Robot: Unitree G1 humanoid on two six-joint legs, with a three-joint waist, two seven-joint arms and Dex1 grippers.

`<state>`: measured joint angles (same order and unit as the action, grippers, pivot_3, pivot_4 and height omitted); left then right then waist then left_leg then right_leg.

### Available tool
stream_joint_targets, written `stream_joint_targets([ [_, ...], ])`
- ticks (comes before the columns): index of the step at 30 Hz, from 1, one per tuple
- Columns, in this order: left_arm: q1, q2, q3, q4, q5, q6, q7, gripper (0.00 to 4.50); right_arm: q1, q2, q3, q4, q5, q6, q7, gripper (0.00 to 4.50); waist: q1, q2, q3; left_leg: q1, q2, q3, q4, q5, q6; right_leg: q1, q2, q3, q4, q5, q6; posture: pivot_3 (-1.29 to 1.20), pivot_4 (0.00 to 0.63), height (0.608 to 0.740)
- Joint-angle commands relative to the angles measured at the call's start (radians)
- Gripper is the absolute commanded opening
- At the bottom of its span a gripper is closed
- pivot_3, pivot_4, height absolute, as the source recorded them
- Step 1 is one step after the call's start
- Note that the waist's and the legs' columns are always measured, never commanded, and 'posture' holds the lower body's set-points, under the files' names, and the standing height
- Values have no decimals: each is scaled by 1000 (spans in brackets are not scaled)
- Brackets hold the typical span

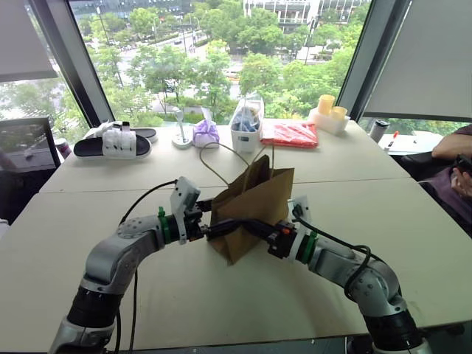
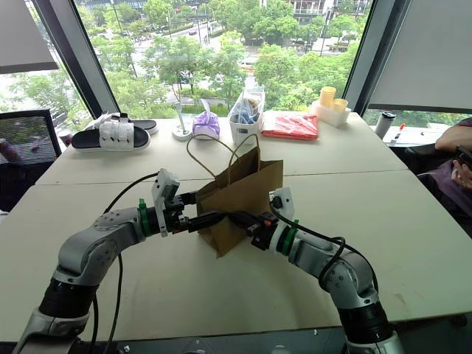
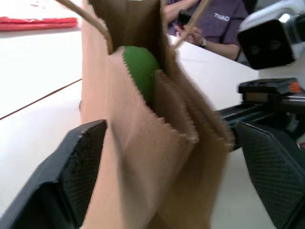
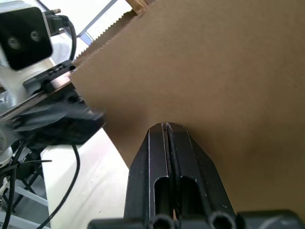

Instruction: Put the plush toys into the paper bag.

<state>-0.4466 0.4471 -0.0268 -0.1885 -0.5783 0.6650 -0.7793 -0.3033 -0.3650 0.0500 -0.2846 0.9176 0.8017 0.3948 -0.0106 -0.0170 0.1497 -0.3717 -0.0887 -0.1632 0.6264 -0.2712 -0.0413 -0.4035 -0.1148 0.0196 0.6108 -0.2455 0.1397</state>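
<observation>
Two grippers sit at the paper bag (image 1: 251, 210) right now, one on each side of it. The bag stands near the middle of the table (image 1: 88, 310), a bit crumpled, with its twine handles sticking up.

My left gripper (image 3: 164, 176) has its fingers spread wide, and the edge of the bag sits between them. I cannot tell if the pads touch the paper yet. I think I put it there so I can pinch that edge and pull the bag open.

My right gripper (image 4: 166, 126) has its fingers pressed tight together with nothing between them. The tip is pushed against the flat brown side of the bag. I think that keeps the bag from sliding or falling over while the other side is worked.

One green plush toy (image 3: 139, 67) is already inside the bag. I can see its round green top peeking out at the mouth. I cannot find the orange toy from here, so I cannot say where it is.

Words to read: a person in a purple shirt (image 3: 217, 21) sits at the far side of the table, and the shirt has white letters, which look like "TJIAO". The bag itself is plain, with no writing.
</observation>
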Motion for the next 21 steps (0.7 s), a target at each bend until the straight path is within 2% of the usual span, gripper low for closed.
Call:
stream_joint_targets([
  [1, -32, -14, -5, 5, 19, -36, 5, 2619, 44, 1, -39, -87, 37, 16, 10, 0, 0, 0, 0, 0, 0, 0, 0, 0, 0, 0, 0, 0, 0, 0, 0, 0, 150, 740],
  [6, -45, -28, -8, 18, 30, -44, -1, 90, 139, -9, -73, -159, 70, 41, -3, 0, 1, 0, 0, 0, 0, 0, 0, 0, 0, 0, 0, 0, 0, 0, 0, 0, 150, 740],
  [11, -71, -34, -8, 38, 27, -44, -23, 39, 225, -21, -115, -217, 110, 65, -27, 0, 1, 0, 0, 0, 0, 0, 0, 0, 0, 0, 0, 0, 0, 0, 0, 0, 150, 740],
  [15, -155, -42, 24, 103, -40, -45, -121, 39, 319, -57, -141, -266, 144, 94, -15, 0, 5, 0, 0, 0, 0, 0, 1, 0, 0, 1, 0, -1, 0, 0, 0, 0, 150, 740],
  [18, -255, -43, 10, 206, -54, -69, -244, 39, 363, -87, -152, -288, 172, 108, -4, 0, 5, 0, 0, -1, -1, 0, 2, 0, 0, 1, 0, -1, 0, 0, 0, 0, 150, 740],
  [21, -408, -65, -55, 460, 32, -192, -411, 39, 394, -100, -164, -304, 185, 108, -8, 0, 5, 0, 0, 0, -1, 2, 2, 0, 0, 3, 0, -2, 0, 0, 0, 0, 150, 740],
])
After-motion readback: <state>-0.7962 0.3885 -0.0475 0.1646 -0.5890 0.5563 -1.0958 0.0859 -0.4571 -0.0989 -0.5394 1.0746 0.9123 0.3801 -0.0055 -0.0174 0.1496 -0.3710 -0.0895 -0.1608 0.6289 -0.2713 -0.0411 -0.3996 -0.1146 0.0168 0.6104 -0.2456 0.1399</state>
